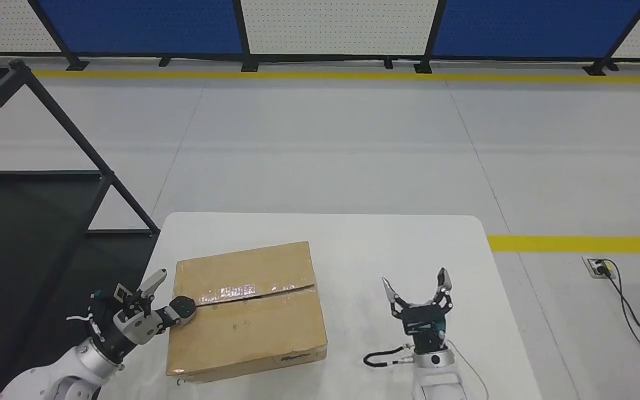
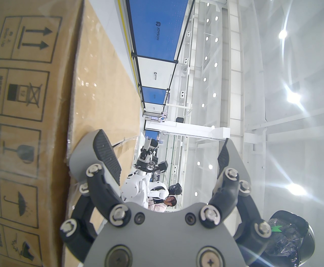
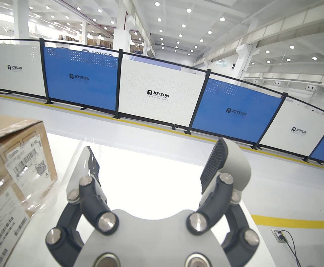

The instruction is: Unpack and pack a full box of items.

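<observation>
Left gripper [image 1: 170,296]: fingers spread, nothing held, one finger against the left top edge of the cardboard box [image 1: 250,310], by its taped seam. Right gripper [image 1: 415,282]: spread, empty, over the white table [image 1: 400,240], apart from the box. Box shut, on the table's left half. Blue-and-white fence panels [image 1: 140,25] beyond.

A white rectangular table [image 1: 400,240] stands on a pale grey floor [image 1: 350,140]. A yellow painted line [image 1: 330,74] runs along a fence of blue and white perforated panels [image 1: 340,25]. Round ceiling lamps [image 3: 188,10] shine.
</observation>
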Controlling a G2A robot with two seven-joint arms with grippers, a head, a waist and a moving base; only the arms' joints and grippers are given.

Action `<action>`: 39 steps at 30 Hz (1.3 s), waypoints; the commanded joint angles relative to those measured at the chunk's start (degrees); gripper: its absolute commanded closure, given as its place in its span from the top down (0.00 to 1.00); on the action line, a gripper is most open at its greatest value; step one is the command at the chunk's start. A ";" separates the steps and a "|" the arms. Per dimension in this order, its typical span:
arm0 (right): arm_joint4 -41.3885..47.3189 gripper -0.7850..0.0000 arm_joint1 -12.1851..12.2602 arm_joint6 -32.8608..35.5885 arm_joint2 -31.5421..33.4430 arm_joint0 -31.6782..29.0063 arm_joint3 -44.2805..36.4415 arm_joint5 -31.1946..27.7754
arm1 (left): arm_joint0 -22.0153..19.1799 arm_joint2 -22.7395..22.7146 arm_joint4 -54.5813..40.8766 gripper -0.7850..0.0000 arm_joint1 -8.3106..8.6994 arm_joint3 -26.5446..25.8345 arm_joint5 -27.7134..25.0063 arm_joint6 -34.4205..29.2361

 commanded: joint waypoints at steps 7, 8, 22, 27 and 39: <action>-5.96 1.00 -0.54 4.29 -3.85 -3.29 -10.31 5.39 | 0.00 0.00 0.00 1.00 0.00 0.00 0.00 0.00; -6.66 1.00 -0.61 5.39 -4.49 -3.30 -11.50 5.21 | 0.00 0.00 0.00 1.00 0.00 0.00 0.00 0.00; -7.22 1.00 -0.62 6.10 -4.83 -3.31 -12.09 4.71 | 0.00 0.00 0.00 1.00 0.00 0.00 0.00 0.00; -7.45 1.00 -0.62 6.07 -4.81 -3.29 -12.15 4.75 | 0.00 0.00 0.00 1.00 0.00 0.00 0.00 0.00; -26.39 1.00 -1.92 16.21 -10.70 4.26 -13.73 8.31 | 4.08 -2.18 -0.74 1.00 0.02 -3.29 -1.17 1.06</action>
